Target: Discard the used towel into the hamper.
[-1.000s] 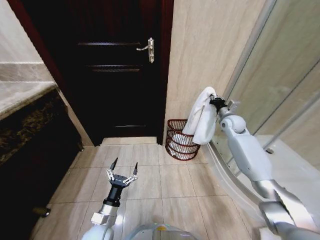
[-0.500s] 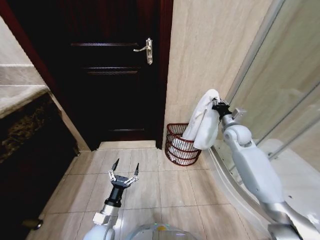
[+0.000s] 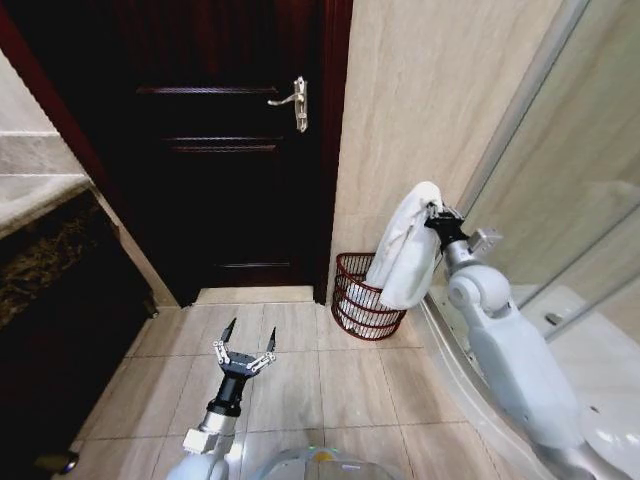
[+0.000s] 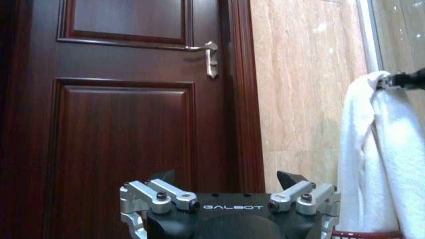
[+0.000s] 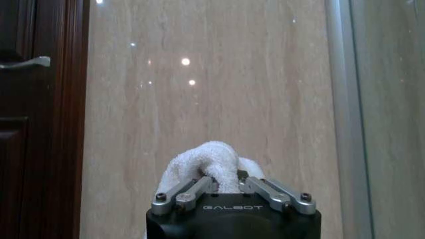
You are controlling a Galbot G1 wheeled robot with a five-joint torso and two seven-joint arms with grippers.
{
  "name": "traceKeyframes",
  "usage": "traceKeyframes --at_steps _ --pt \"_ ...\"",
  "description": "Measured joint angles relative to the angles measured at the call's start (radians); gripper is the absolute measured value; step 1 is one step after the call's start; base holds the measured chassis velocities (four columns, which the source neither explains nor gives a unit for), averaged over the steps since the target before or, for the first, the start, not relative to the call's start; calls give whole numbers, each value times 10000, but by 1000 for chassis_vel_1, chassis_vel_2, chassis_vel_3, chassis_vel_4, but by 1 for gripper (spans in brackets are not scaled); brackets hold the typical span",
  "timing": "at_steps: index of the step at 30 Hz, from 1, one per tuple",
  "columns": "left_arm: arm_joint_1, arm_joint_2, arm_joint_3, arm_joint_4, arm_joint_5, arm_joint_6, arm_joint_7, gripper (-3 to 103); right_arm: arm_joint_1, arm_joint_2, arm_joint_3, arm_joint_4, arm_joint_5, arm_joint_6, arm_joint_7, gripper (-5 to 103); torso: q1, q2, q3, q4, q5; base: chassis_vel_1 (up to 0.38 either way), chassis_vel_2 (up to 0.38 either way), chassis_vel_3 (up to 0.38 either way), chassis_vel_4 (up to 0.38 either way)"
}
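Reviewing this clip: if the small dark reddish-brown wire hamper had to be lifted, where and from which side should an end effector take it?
Probably the top ring of the dark reddish-brown wire hamper, from above on the door side. The beige wall backs it, and the white towel held by the right end effector hangs over its other side.

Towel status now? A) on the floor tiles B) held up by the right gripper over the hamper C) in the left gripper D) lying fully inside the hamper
B: the right gripper is shut on the white towel, which hangs above the hamper.
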Motion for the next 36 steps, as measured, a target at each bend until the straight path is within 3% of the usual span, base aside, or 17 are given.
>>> traceKeyframes --at_steps 36 --pt "-9 66 41 149 -8 -209 43 100 -799 264 162 882 -296 39 351 10 5 12 9 5 -2 -55 56 54 -57"
